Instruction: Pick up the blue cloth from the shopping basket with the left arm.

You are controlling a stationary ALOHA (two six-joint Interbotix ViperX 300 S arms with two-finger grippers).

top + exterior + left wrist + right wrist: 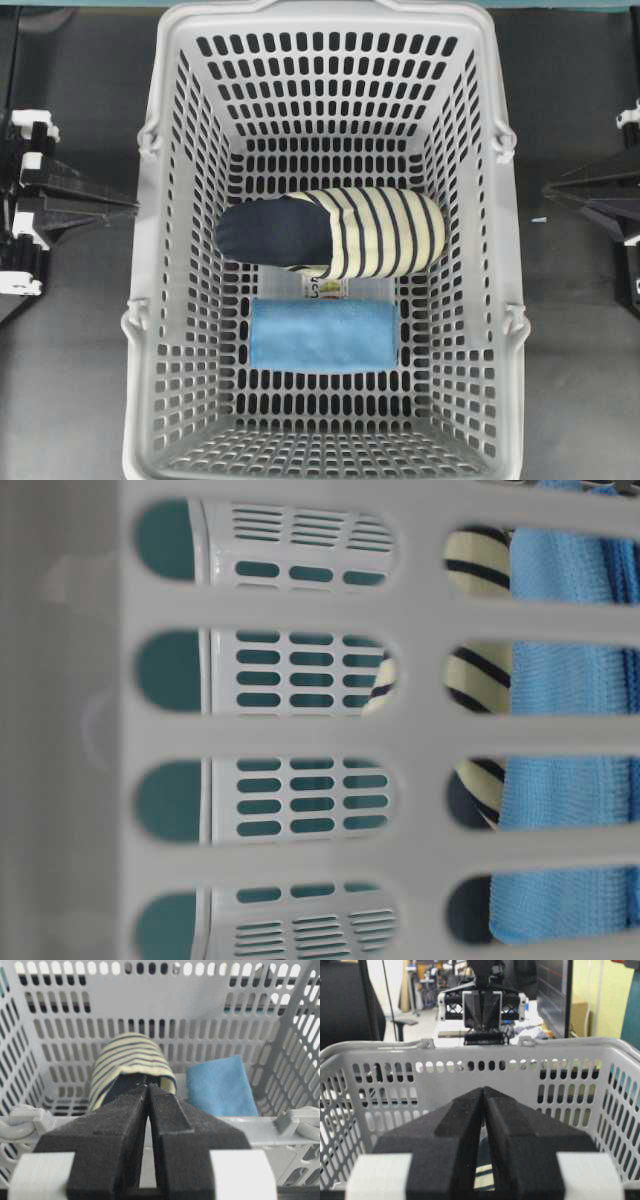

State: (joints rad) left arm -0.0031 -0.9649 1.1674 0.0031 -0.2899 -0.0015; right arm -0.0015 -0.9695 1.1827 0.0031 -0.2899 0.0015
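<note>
Left gripper (148,1091): jaws pressed together tip to tip, nothing between them, touching nothing; it sits outside the shopping basket (160,180), just short of the rim on that side. Right gripper (484,1092): jaws likewise closed on nothing, parked outside the opposite wall, facing the left gripper across the basket. The blue cloth (322,335) lies flat on the basket floor as a folded rectangle, just beside the striped slipper (335,233), on the side toward the overhead view's lower edge; whether the two touch cannot be determined. A small printed label (328,289) shows between them, mostly covered, its text unreadable. In the overhead view both arms are cut off at the frame edges, with only the tapered finger ends and white fittings showing. The table-level view is filled by a blurred basket wall; through its slots only strips of cloth (560,780) and slipper (478,670) appear.
</note>
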